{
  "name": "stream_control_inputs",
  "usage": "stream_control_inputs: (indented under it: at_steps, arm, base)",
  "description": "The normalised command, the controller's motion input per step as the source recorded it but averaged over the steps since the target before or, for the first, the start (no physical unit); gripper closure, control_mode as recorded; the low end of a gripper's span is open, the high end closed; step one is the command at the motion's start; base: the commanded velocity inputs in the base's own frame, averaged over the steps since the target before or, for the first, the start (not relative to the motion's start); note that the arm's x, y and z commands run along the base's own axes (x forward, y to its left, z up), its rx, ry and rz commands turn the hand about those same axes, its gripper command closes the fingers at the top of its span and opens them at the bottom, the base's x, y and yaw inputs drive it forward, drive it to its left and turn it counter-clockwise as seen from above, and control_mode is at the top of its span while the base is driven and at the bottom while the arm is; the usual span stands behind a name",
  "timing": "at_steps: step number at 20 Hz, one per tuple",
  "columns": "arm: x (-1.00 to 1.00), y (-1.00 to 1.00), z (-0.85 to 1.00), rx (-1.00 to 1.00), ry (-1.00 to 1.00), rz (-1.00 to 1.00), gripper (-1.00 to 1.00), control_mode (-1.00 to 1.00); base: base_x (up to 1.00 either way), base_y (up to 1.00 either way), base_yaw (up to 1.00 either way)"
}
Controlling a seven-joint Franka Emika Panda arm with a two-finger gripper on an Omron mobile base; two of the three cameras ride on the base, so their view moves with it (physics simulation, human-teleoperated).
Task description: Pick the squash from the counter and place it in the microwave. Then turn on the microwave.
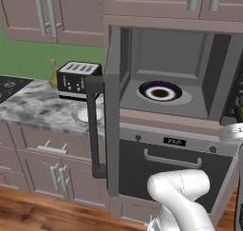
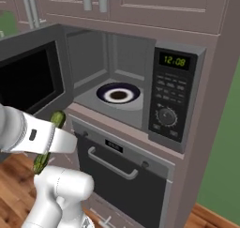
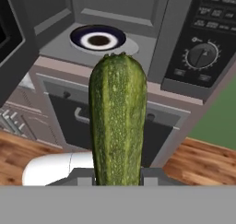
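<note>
1. i see the built-in dark grey microwave (image 2: 140, 81) with its black glass door (image 1: 112, 116) swung wide open; the left base view cuts off its control panel at the right edge.
2. the grey-and-white marbled counter (image 1: 33, 109) is partly hidden behind that door.
3. a dark-rimmed plate (image 3: 97, 38) sits inside the cavity.
4. the elongated olive-green squash (image 3: 117, 121) is held in front of the oven, below the microwave opening.
5. my gripper (image 3: 117, 178) is clamped around its middle; the fingertips are barely visible.
</note>
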Motion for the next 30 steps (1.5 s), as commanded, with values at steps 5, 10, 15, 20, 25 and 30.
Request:
stream_control_inputs:
  at_steps: [5, 10, 15, 20, 25, 30]
  arm:
    - [0.0, 0.0, 0.0, 0.0, 0.0, 0.0, 1.0, 1.0]
    - [0.01, 0.01, 0.0, 0.0, -0.01, 0.0, 1.0, -1.0]
    - [0.03, 0.22, 0.11, 0.0, -0.14, 0.0, 1.0, -1.0]
    - [0.2, 0.21, 0.15, 0.0, -0.14, 0.0, 1.0, -1.0]
    - [0.49, 0.01, 0.12, 0.0, -0.06, 0.0, 1.0, -1.0]
    - [0.65, 0.0, 0.01, 0.0, -0.05, 0.0, 1.0, -1.0]
  base:
    - [0.19, 0.0, 0.0]
    - [0.09, 0.0, 0.0]
    - [0.0, 0.0, 0.0]
    - [0.0, 0.0, 0.0]
    - [0.0, 0.0, 0.0]
    - [0.0, 0.0, 0.0]
